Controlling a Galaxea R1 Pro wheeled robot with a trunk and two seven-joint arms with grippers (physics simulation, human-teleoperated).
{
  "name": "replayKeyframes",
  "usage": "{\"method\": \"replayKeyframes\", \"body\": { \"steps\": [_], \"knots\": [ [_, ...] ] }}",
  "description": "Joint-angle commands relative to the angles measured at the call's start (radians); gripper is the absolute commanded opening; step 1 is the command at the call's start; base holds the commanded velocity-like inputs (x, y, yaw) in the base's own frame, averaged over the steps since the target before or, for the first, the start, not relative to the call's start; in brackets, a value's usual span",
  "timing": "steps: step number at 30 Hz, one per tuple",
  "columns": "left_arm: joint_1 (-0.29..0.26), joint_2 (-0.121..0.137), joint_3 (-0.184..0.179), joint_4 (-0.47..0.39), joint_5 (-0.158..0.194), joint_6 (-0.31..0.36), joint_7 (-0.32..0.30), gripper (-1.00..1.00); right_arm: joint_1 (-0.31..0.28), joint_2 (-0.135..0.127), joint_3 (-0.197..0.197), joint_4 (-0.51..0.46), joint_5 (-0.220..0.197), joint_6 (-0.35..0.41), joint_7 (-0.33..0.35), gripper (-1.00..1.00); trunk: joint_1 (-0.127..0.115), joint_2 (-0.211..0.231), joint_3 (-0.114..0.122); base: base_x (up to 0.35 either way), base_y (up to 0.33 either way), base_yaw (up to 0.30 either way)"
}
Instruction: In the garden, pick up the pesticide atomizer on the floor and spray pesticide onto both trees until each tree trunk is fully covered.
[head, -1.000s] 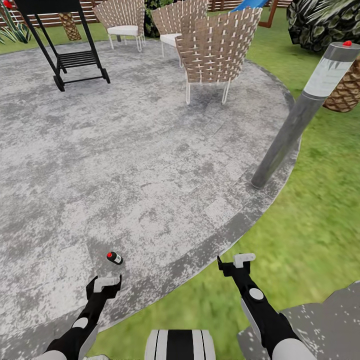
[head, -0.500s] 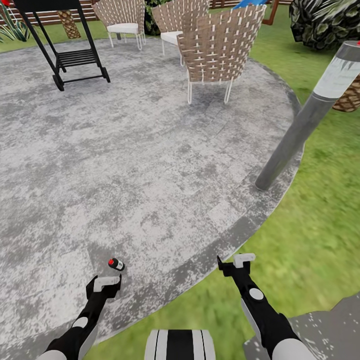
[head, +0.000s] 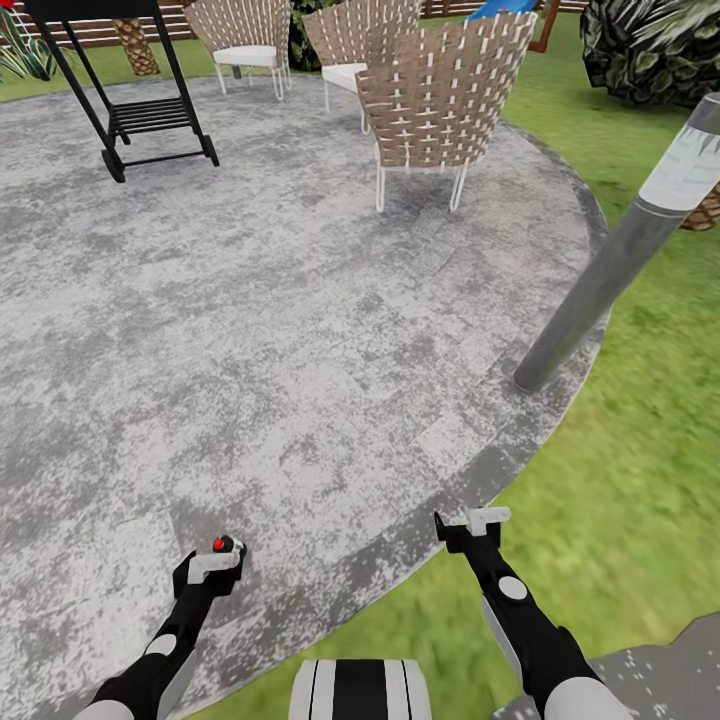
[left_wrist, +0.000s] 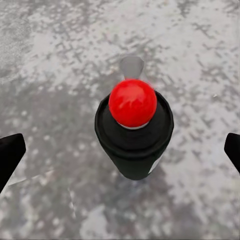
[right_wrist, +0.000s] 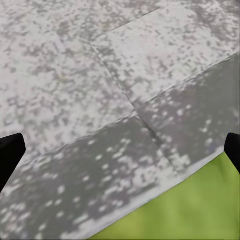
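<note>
Hovering wide-open left hand (left_wrist: 120, 155), atomizer (left_wrist: 133, 131) between

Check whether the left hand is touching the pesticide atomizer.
Apart. In the left wrist view the atomizer stands upright on the floor between the left hand's fingertips, with bare paving showing on both sides.

3 woven wicker chairs (head: 440, 90) stand at the far side of the paving, with a black metal stand (head: 125, 90) nearby. A grey lamp post (head: 610, 270) leans at the paving's edge, and a dark spiky shrub (head: 650, 45) sits behind it.
</note>
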Motion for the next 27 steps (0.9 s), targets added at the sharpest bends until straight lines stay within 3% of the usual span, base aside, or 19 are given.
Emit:
{"method": "replayKeyframes", "body": {
  "steps": [1,14,27],
  "knots": [
    [-0.001,0.000,0.003,0.001,-0.003,-0.003,0.000,1.00,0.000,0.000,-0.002,0.000,0.009,-0.002,0.001,1.00,0.000,0.000,-0.001,0.054,-0.031,0.000],
    [0.001,0.000,0.003,-0.001,-0.003,-0.005,0.000,1.00,0.000,0.001,-0.002,0.000,0.009,-0.002,0.001,1.00,0.000,0.000,-0.001,0.018,-0.011,0.000],
    [0.001,0.000,0.003,0.000,-0.003,-0.005,0.000,1.00,0.000,0.000,-0.002,0.000,0.009,-0.002,0.001,1.00,0.005,-0.003,-0.047,0.000,0.000,0.000]
  ]
}}
